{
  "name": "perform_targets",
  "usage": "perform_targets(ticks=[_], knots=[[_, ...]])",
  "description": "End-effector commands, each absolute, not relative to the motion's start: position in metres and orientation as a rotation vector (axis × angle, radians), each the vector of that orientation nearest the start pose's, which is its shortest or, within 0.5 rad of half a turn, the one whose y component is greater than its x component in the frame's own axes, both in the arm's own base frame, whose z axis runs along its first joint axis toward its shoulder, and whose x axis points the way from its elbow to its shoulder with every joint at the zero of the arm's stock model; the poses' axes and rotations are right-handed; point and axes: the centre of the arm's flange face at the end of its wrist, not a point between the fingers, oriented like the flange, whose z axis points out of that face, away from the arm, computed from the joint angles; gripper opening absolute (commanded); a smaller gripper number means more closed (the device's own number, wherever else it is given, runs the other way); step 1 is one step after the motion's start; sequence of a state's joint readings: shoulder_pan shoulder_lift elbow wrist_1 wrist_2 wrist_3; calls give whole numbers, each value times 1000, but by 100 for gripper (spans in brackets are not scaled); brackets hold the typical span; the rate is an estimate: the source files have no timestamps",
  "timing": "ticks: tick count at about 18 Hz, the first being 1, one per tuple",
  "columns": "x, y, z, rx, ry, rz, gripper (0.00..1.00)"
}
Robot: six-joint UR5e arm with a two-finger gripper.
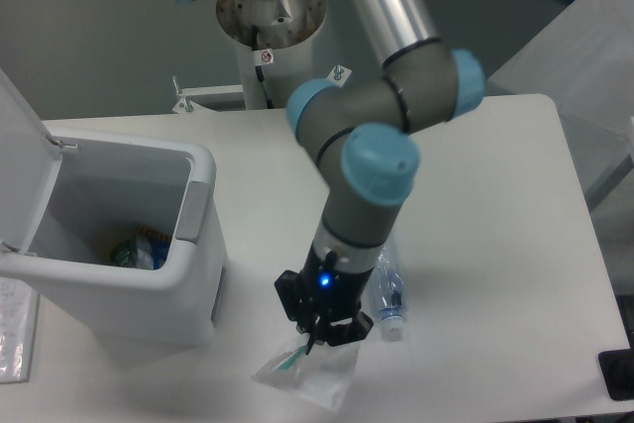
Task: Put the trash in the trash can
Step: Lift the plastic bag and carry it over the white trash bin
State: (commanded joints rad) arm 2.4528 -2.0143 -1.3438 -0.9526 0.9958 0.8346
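A crumpled clear plastic wrapper point(302, 373) with a green bit inside hangs just below my gripper point(319, 334), near the table's front edge. The gripper is shut on the wrapper's top and has lifted it off the table. A crushed clear bottle with a white cap point(389, 300) lies on the table to the right, mostly hidden behind my arm. The white trash can point(188, 255) stands at the left with its lid open; some trash lies at its bottom.
The arm's base point(267, 37) stands at the back edge of the white table point(495, 245). A grey covered object point(584, 56) is off the table at the right. A black item point(619, 373) sits at the front right corner.
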Motion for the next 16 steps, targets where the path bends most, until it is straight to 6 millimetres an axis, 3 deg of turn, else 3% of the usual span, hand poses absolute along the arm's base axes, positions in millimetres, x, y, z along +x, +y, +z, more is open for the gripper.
perform_targets(ticks=[3,6,10,14,16], knots=[[-395,571,480,-2346,89,-112,0],[-371,563,514,-2268,90,-165,0],[-322,547,539,-2231,129,-195,0],[-258,541,545,-2232,197,-235,0],[-236,528,548,-2232,207,-240,0]])
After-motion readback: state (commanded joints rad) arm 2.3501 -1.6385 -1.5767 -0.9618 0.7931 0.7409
